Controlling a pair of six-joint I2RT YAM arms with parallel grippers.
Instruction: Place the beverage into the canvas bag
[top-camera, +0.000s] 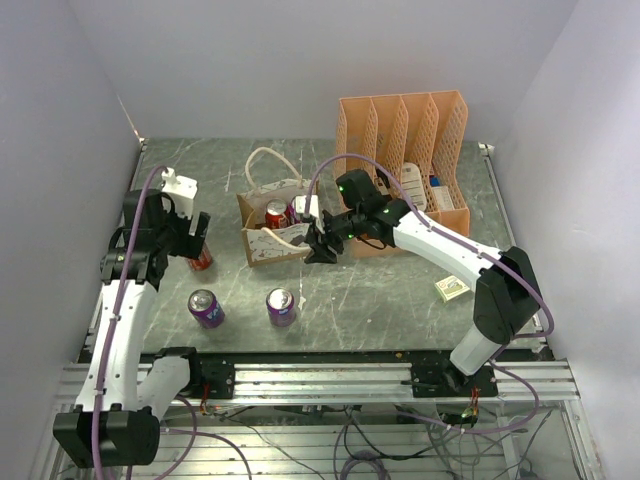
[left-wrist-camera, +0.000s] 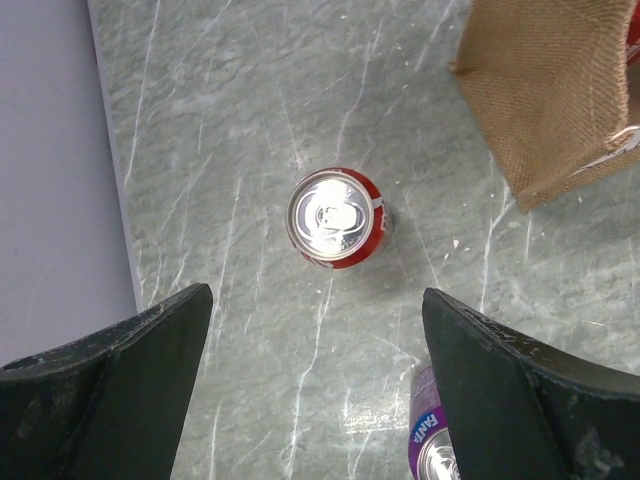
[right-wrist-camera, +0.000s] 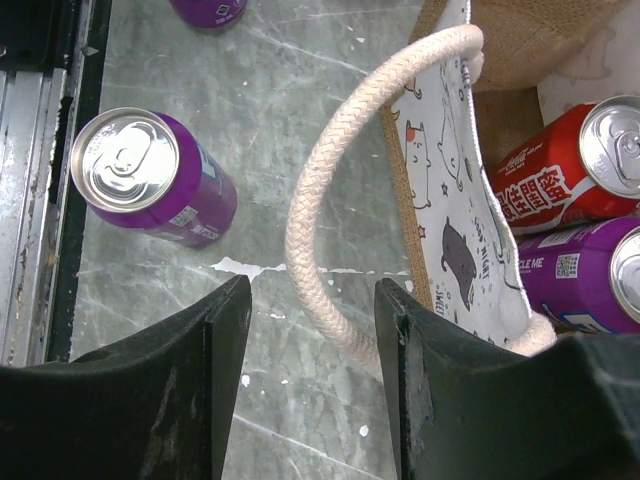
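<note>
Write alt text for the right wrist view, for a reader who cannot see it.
The open right claw straddles the cream rope handle of the canvas bag, seen from above. Inside the bag are a red can and a purple can; a second purple can stands on the grey table to the left.

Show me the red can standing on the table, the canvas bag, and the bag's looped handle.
red can (left-wrist-camera: 335, 215), left wrist view, on its silver lid.
canvas bag (right-wrist-camera: 455, 235), right wrist view, on its printed side panel.
looped handle (right-wrist-camera: 315, 190), right wrist view, on the rope's middle.
</note>
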